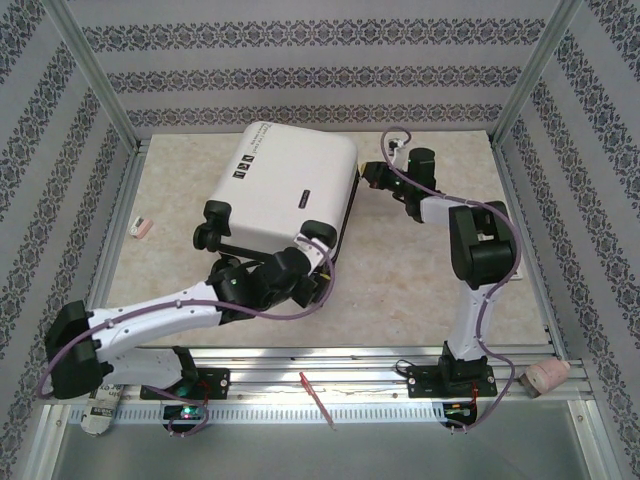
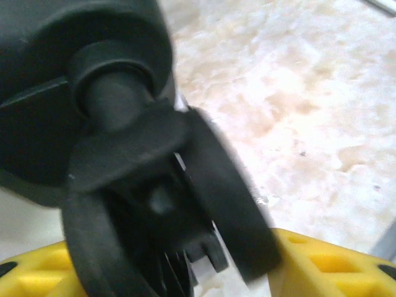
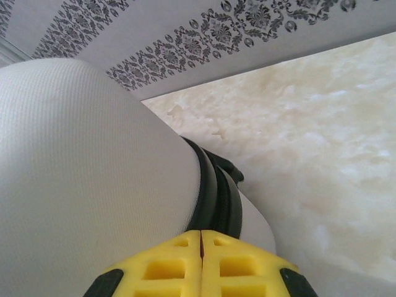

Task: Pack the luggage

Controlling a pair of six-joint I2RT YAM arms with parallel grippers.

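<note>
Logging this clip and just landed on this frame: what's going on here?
Two robot arms are at a closed white luggage lying on the table. The left gripper has its yellow fingers on either side of one black wheel at the case's near end; whether it is squeezing is unclear. The right gripper, shut with nothing visible between its fingers, is at the dark seam on the case's right edge.

Closed right claw beside white luggage
</note>
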